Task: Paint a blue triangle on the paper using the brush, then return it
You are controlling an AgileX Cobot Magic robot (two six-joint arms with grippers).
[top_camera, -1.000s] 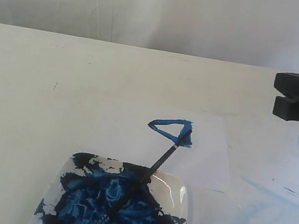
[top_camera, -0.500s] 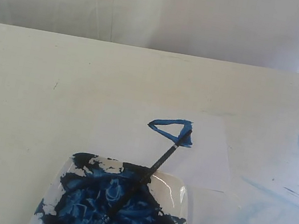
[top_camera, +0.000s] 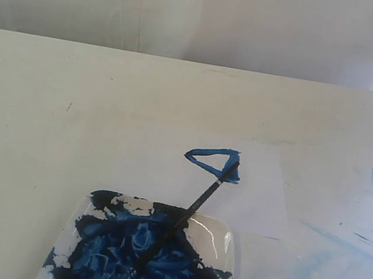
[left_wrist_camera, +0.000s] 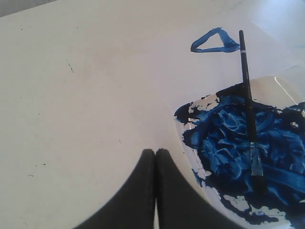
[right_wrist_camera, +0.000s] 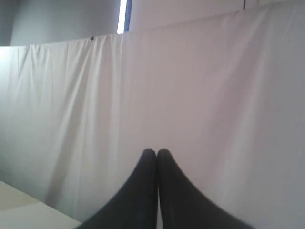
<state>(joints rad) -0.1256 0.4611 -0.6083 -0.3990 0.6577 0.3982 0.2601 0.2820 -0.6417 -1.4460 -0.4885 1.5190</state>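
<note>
The left gripper [left_wrist_camera: 156,153] hangs over the bare cream bench [left_wrist_camera: 71,119], its two black fingers pressed together and grasping nothing. Near it sits a paint tray [left_wrist_camera: 286,86] smeared with dark blue paint. The brush [left_wrist_camera: 247,90] lies free in the tray, bristles sunk in the paint. Its thin black handle leans out over the rim, its end reaching the blue triangle [top_camera: 212,151] on the paper [top_camera: 256,195]. The right gripper [right_wrist_camera: 156,153], likewise clenched and empty, faces a white curtain [right_wrist_camera: 214,95].
</note>
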